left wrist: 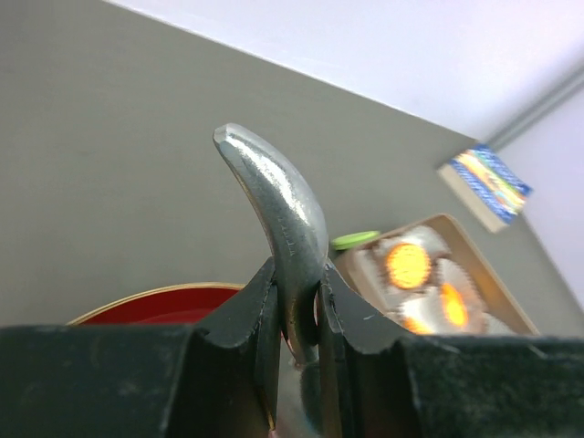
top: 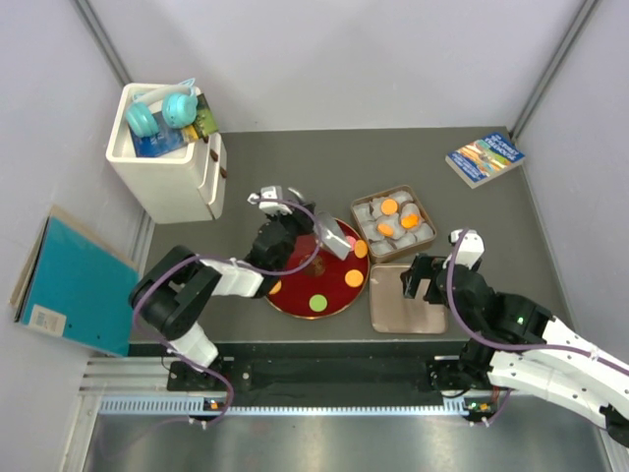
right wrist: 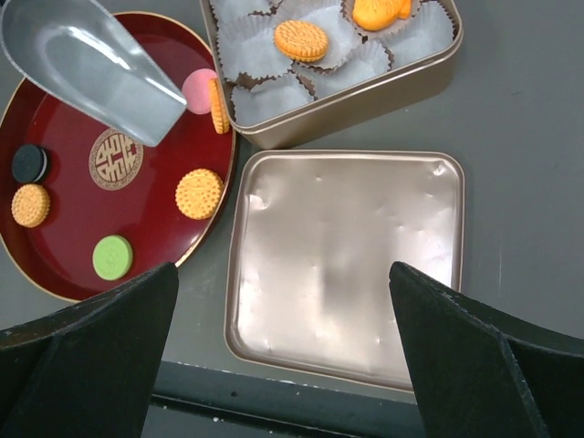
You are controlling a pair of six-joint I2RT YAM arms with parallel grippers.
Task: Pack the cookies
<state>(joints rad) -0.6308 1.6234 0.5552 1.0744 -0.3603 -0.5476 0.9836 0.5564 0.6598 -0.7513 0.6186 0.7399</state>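
Observation:
My left gripper (top: 293,234) is shut on the handle of a metal scoop (top: 334,239), held over the red plate (top: 295,300). In the left wrist view the jaws (left wrist: 297,310) clamp the scoop handle (left wrist: 283,205). The plate holds orange cookies (right wrist: 199,193), a green one (right wrist: 112,257), a pink one (right wrist: 196,89) and a black one (right wrist: 29,163). One orange cookie (right wrist: 219,105) stands on edge against the gold tin (right wrist: 347,96). The tin's paper cups hold orange cookies (right wrist: 301,40), one of them irregular (right wrist: 379,11). My right gripper (right wrist: 283,274) is open and empty above the tin lid (right wrist: 347,265).
A white storage box (top: 167,167) with blue items stands at the back left. A book (top: 485,157) lies at the back right. A teal folder (top: 74,280) lies off the table's left edge. The scoop bowl (right wrist: 87,64) hangs over the plate's far side.

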